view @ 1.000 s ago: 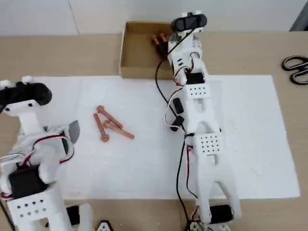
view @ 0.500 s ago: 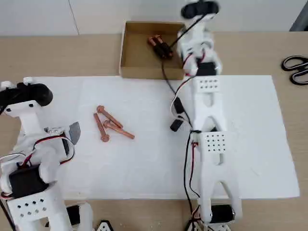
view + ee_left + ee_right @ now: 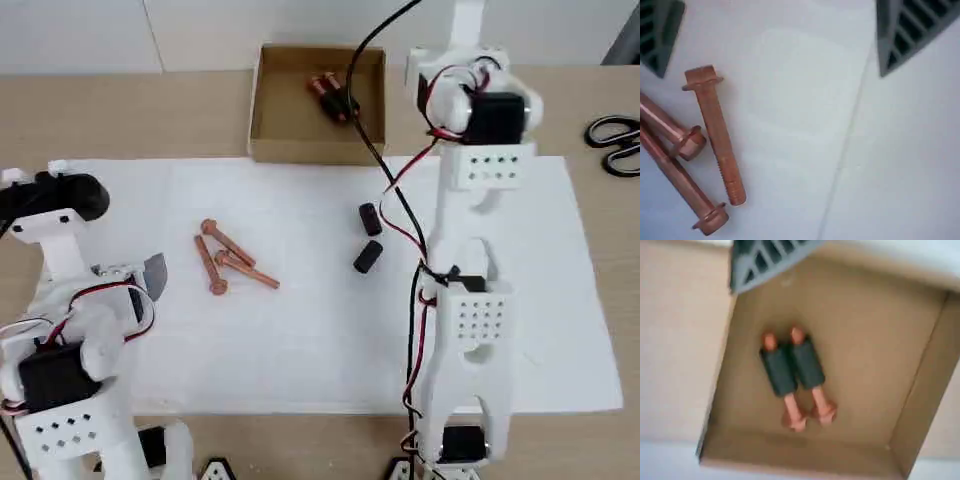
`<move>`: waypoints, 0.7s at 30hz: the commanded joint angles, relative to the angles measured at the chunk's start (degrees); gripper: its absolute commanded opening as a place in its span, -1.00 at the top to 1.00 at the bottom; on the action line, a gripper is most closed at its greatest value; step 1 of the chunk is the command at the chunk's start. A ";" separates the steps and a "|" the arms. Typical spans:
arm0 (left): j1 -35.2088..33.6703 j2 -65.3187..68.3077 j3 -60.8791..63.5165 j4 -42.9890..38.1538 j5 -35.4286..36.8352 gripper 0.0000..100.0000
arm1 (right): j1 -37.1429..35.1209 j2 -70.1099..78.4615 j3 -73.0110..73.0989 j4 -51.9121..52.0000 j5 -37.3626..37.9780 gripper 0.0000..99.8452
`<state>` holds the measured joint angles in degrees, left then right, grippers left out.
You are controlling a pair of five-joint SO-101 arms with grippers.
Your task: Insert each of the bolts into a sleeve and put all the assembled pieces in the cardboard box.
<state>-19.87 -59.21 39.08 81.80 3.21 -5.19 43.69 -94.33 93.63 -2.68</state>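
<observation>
Obs.: the left gripper (image 3: 771, 70) has its grey ribbed jaws spread wide with nothing between them. It hangs low over the white paper sheet (image 3: 300, 350), just beside the three copper-coloured flanged bolts (image 3: 232, 262). The bolts lie loose and bare on the sheet, left of centre and close together. One bolt's head sits against, or nearly against, its neighbour's shank (the wrist view does not settle which).

The right gripper (image 3: 767, 262) is held high over the open brown cardboard box (image 3: 262, 110), looking down into it. How far open it is cannot be told, and no part is seen in its hold.

The box stands on the tan wooden table (image 3: 120, 110) at the sheet's far edge. On its floor lie two assembled pieces (image 3: 795, 372), each a copper bolt pushed through a black sleeve. They are parallel and touching, with their heads pointing the same way.

One black cylindrical sleeve (image 3: 370, 218) and a second black sleeve (image 3: 368, 257) lie on the sheet between the bolts and the right arm, near each other but apart.

In the way: a black cable (image 3: 357, 85) from the right arm drapes across the box — in the high view it crosses in front of the assembled pair and partly hides it.

Black-handled scissors (image 3: 615, 140) rest at the table's right edge, off the sheet and well apart from everything else.
</observation>
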 commanded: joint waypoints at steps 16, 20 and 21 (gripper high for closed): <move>-0.18 -0.88 -0.22 2.29 -0.35 0.48 | 2.51 -41.98 44.31 3.03 0.35 0.62; -0.18 -0.88 -0.22 2.81 -0.44 0.48 | 2.51 -51.12 64.88 3.03 0.35 0.62; -0.18 -0.88 -0.22 2.81 -0.44 0.48 | 2.59 -53.49 69.63 3.03 0.35 0.62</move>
<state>-19.87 -59.21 39.08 84.35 3.21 -3.43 -2.02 -38.77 96.70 -2.68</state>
